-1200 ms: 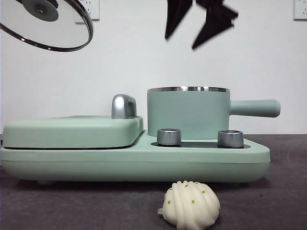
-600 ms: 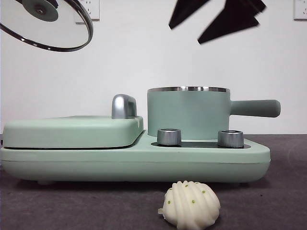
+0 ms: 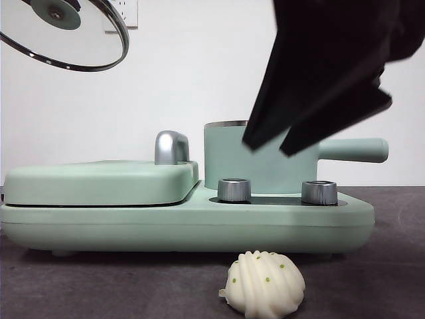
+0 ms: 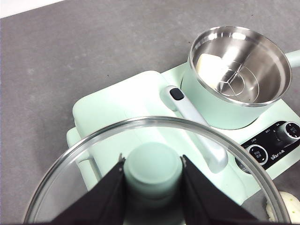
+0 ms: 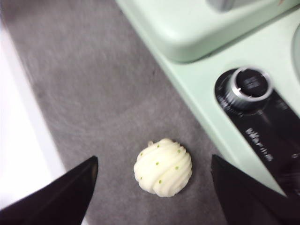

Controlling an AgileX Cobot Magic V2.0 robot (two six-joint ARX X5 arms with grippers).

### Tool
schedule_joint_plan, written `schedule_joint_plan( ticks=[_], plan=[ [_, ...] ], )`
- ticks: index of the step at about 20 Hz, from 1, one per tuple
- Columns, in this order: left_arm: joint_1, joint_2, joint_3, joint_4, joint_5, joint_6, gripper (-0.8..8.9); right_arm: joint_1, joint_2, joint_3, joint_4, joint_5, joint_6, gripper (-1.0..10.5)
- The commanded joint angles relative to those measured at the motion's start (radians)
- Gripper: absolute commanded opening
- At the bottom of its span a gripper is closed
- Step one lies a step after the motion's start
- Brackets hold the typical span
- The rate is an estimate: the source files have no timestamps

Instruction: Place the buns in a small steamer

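The ridged bun [image 3: 263,284] with green specks lies on the dark table in front of the appliance. It also shows in the right wrist view [image 5: 163,166]. My right gripper [image 3: 265,147] is open and hangs above the bun, in front of the small steamer [image 3: 226,159]; in the right wrist view [image 5: 153,161] its jaws stand wide on either side of the bun. The steamer [image 4: 220,110] is uncovered, with the smooth bun [image 4: 210,68] inside. My left gripper [image 4: 152,160] is shut on the knob of the glass lid [image 4: 93,178] and holds the lid [image 3: 66,40] high at the left.
The steamer sits on a mint green appliance base [image 3: 199,226] with two steel dials [image 3: 234,189] [image 3: 319,192]. A flat grill lid [image 3: 99,183] with a chrome handle [image 3: 170,146] covers the left half. The steamer's long handle [image 3: 355,149] sticks out right.
My right gripper has come down from the top edge and now hangs large in front of the steamer, above the ridged bun. The lid and the bun have not moved.
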Motion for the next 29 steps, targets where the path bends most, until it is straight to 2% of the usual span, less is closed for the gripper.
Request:
schedule_joint_plan(
  ticks=[1, 7, 11, 16, 19, 22, 26, 29],
  plan=[
    [-0.003, 0.0, 0.018, 0.026, 0.003, 0.004, 0.1, 0.034, 0.063, -0.001, 0.01, 0.029, -0.054, 3.8],
    [-0.003, 0.0, 0.018, 0.026, 0.003, 0.004, 0.1, 0.043, 0.208, -0.001, 0.034, 0.055, -0.109, 3.9],
    [-0.003, 0.0, 0.018, 0.026, 0.003, 0.004, 0.1, 0.043, 0.272, -0.001, 0.094, 0.055, -0.112, 4.3],
    [-0.003, 0.0, 0.018, 0.026, 0.003, 0.004, 0.1, 0.043, 0.339, -0.001, 0.119, 0.055, -0.111, 4.3],
    [-0.003, 0.0, 0.018, 0.026, 0.003, 0.004, 0.1, 0.043, 0.369, -0.001, 0.122, 0.055, -0.103, 3.9],
    [-0.003, 0.0, 0.018, 0.026, 0.003, 0.004, 0.1, 0.043, 0.378, -0.001, 0.118, 0.054, -0.075, 2.6],
    [-0.003, 0.0, 0.018, 0.026, 0.003, 0.004, 0.1, 0.042, 0.324, 0.016, 0.054, 0.048, -0.043, 2.5],
    [-0.003, 0.0, 0.018, 0.026, 0.003, 0.004, 0.1, 0.036, 0.235, 0.055, -0.072, 0.057, -0.006, 2.5]
  ],
)
